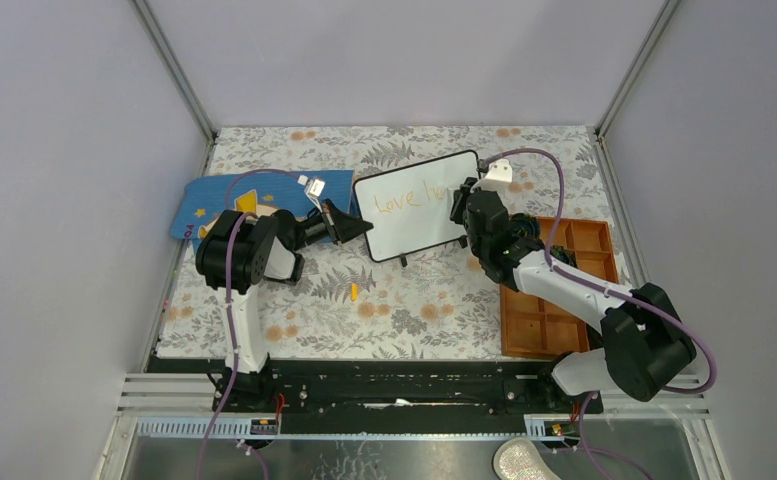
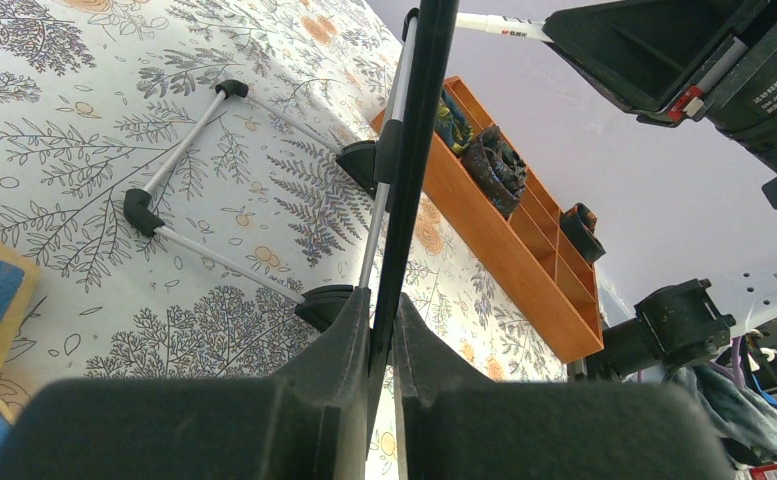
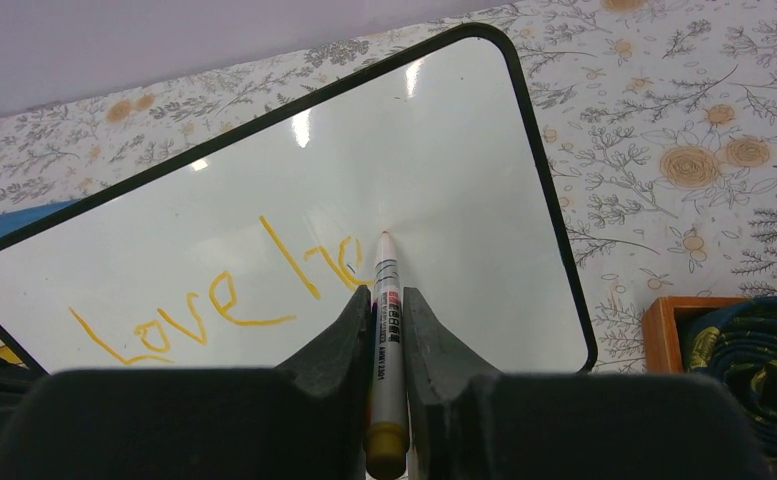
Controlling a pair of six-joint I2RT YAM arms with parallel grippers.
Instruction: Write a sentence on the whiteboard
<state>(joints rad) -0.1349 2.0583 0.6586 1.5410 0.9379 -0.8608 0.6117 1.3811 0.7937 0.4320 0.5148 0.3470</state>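
Right hand [image 3: 387, 300] pinches marker [image 3: 388, 350], tip on whiteboard [image 3: 464, 180] just right of sentence [image 3: 214, 310].

The whiteboard [image 3: 464, 170] is glossy and smooth, the floral cloth [image 1: 414, 300] matt, the tray [image 2: 494, 255] wooden, the marker [image 3: 387, 300] plastic.

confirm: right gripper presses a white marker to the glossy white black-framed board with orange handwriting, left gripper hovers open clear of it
No: the left gripper is shut on the edge of the glossy white board, as the left wrist view shows. The right gripper presses the white marker to it, beside the orange handwriting.
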